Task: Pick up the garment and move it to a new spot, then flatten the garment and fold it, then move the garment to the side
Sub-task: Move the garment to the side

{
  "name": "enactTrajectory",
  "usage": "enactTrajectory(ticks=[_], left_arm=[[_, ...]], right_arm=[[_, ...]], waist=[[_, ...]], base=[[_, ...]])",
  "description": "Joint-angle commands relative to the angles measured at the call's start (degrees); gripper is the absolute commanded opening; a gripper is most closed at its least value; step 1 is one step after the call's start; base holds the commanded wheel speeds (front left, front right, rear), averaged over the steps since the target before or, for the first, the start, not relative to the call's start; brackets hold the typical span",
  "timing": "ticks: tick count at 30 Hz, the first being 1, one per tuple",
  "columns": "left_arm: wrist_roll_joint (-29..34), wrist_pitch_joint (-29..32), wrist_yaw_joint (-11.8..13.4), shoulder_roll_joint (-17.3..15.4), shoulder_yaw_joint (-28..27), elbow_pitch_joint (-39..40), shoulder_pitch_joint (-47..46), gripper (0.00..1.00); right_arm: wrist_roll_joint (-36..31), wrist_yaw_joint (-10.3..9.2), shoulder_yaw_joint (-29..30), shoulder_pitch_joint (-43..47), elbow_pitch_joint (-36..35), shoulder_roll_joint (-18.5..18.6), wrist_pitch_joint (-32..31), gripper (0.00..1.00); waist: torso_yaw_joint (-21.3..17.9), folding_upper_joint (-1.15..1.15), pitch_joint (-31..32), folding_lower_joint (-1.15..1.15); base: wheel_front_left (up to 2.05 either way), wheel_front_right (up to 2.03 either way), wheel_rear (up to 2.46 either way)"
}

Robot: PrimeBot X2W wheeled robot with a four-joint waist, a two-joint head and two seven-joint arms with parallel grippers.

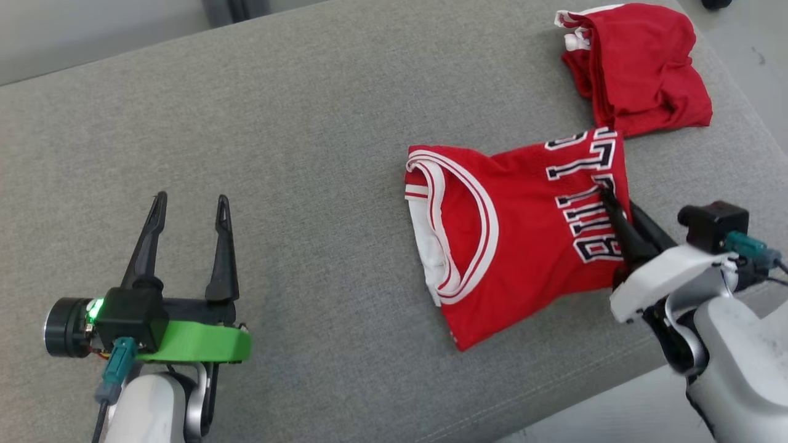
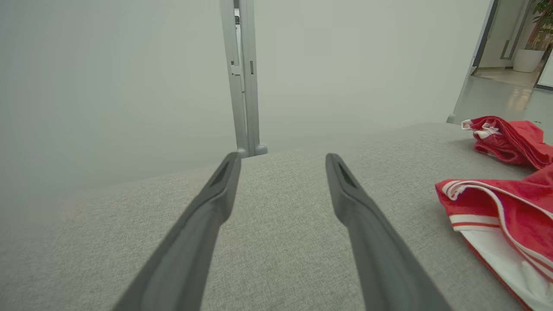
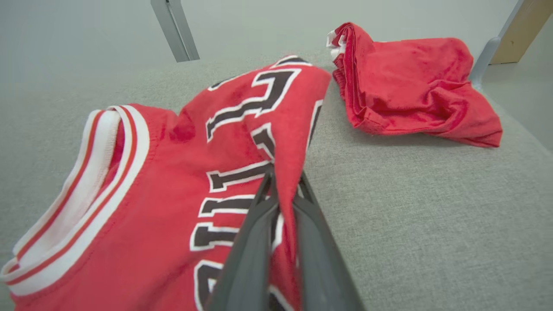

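R gripper (image 1: 608,198) clamped on raised edge of folded red jersey (image 1: 511,246), rest lying to its left on grey cushion (image 1: 295,123). L gripper (image 1: 192,198) wide open, empty, well apart. Risk: thin pinch slips, fold unravels; red shorts (image 1: 640,67) just ahead may snag.

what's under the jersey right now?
The jersey lies on the grey cushion, nothing sticking out beneath its edges. The right gripper is shut on a raised fold of it. Anything under the fabric is covered.
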State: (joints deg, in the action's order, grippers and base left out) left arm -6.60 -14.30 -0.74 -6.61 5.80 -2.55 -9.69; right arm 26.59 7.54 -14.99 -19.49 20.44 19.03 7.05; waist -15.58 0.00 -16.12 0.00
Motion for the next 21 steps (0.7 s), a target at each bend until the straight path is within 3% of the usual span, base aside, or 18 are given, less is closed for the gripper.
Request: enactTrajectory(ticks=[1, 6, 10, 16, 21], left_arm=[[0.4, 0.3, -0.3, -0.8, 0.3, 0.5, -1.8, 1.00], [1.5, 1.0, -1.3, -1.4, 1.9, 2.3, -6.0, 1.00], [2.5, 1.1, -2.4, -1.2, 3.9, 3.4, -10.4, 1.00], [3.9, 0.5, -3.4, -0.9, 6.9, 4.7, -16.0, 1.00], [4.3, 0.2, -3.8, -0.9, 8.2, 5.2, -17.9, 1.00]], right_arm=[[0.4, -0.12, 0.3, -3.4, 0.1, 0.7, 0.8, 0.00], [1.5, -0.12, 2.0, -13.5, 2.0, 3.9, 1.2, 0.00], [1.9, -0.12, 5.9, -20.4, 4.6, 9.1, 2.0, 0.00], [1.8, -0.11, 14.1, -25.4, 8.3, 15.5, 1.5, 0.00], [2.0, -0.11, 19.3, -27.3, 13.7, 17.6, 1.1, 0.00]], waist=[[-0.5, 0.00, -3.8, 0.00], [2.4, 0.00, -10.4, 0.00], [5.5, 0.00, -16.1, 0.00], [8.1, 0.00, -21.7, 0.00], [8.4, 0.00, -23.7, 0.00]], base=[[0.00, 0.00, 0.00], [0.00, 0.00, 0.00], [0.00, 0.00, 0.00], [0.00, 0.00, 0.00], [0.00, 0.00, 0.00]])
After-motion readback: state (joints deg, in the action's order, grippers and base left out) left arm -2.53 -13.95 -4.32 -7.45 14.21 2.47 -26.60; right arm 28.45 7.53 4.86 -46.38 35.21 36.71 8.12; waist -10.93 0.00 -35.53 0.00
